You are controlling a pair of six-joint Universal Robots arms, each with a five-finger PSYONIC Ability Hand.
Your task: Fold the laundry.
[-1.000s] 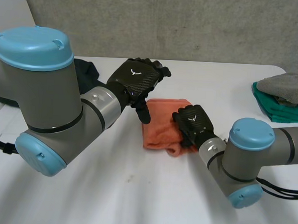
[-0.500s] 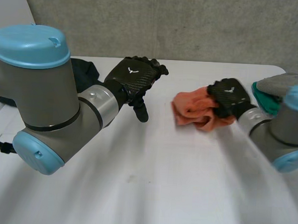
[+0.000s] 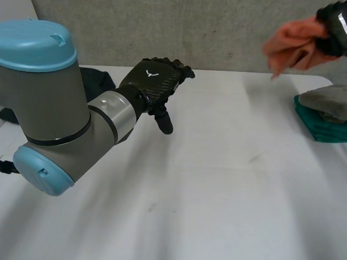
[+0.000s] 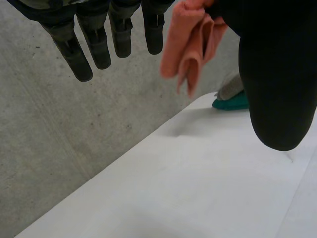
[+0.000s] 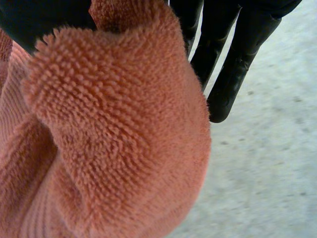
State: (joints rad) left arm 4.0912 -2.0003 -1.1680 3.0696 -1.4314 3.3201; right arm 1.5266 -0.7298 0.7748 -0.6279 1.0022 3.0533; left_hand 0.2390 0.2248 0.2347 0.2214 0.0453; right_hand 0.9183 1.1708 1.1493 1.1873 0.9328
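Head view: the right hand [image 3: 345, 25] is high in the air above the far right corner of the table [image 3: 217, 185], with the orange towel [image 3: 294, 43] bunched in its grasp and hanging clear of the surface. Right wrist view confirms it: the towel sits against the palm, pinched there by the thumb, and the fingers [image 5: 233, 69] reach past its edge. Below that hand, at the right edge, a grey cloth [image 3: 332, 100] lies on top of a teal cloth [image 3: 330, 129]. Over towards the far left, the left hand [image 3: 155, 82] hovers above the table with nothing in it. Left wrist view shows its fingers [image 4: 121, 39] straight and apart from the thumb. A dark cloth [image 3: 100, 79] lies at the far left corner, partly hidden behind the left arm.
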